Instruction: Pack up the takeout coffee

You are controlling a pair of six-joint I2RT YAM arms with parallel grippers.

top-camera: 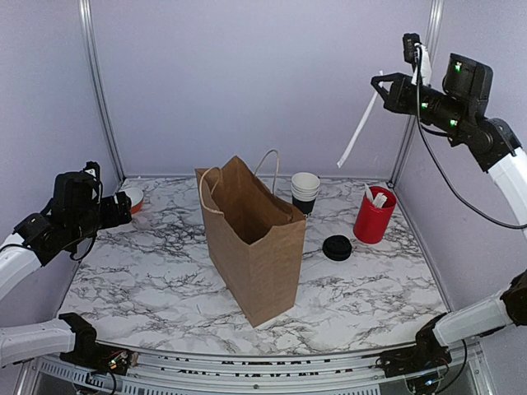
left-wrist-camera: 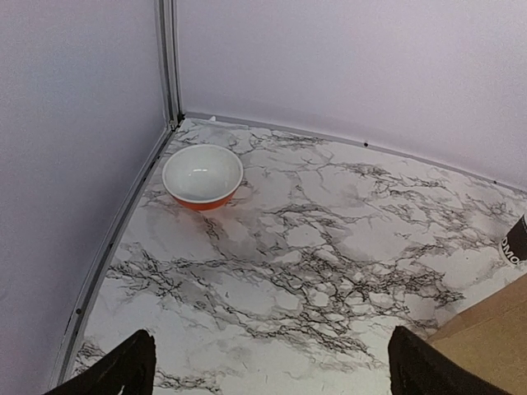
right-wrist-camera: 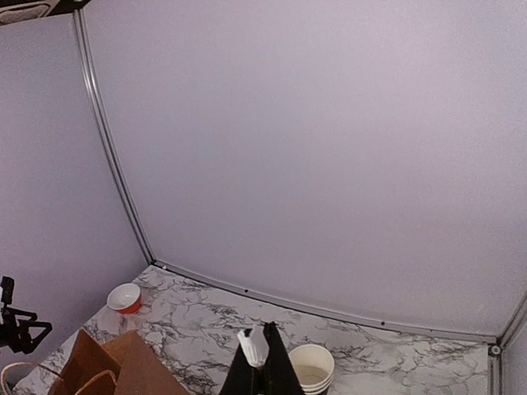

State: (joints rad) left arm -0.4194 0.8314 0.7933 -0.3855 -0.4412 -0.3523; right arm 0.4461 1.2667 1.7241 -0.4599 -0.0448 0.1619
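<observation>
fig. packing station, near to far. the left gripper (left-wrist-camera: 272, 370) hangs low over the near-left part of the marble-patterned table (top-camera: 148, 280), its jaws spread wide and nothing between them. a brown paper bag (top-camera: 263, 255) stands upright at the table's centre, mouth open, its two cord handles standing up from the rim. to the right of the bag lies a low round pile of lids (top-camera: 337, 247), black, flat on the table. just beyond it stands the red holder (top-camera: 372, 220), a cylinder with white sticks rising from its top. behind the bag's far corner stands a stack of cups (top-camera: 305, 191), black walls, white rims, lidless. in the far-left corner sits a bowl (left-wrist-camera: 202, 175), orange outside and white inside. the right gripper (top-camera: 380, 83) is raised high at the far right, well above the table, jaws closed on the upper end of a long white strip (top-camera: 360, 125), which hangs down and to the left. the takeout coffee, a lidded black cup, is not made out in any view, so its place and look cannot be told. a black cup wall (left-wrist-camera: 517, 240) with white lettering shows at the right edge of the left wrist view, but it may well be the stack.
</observation>
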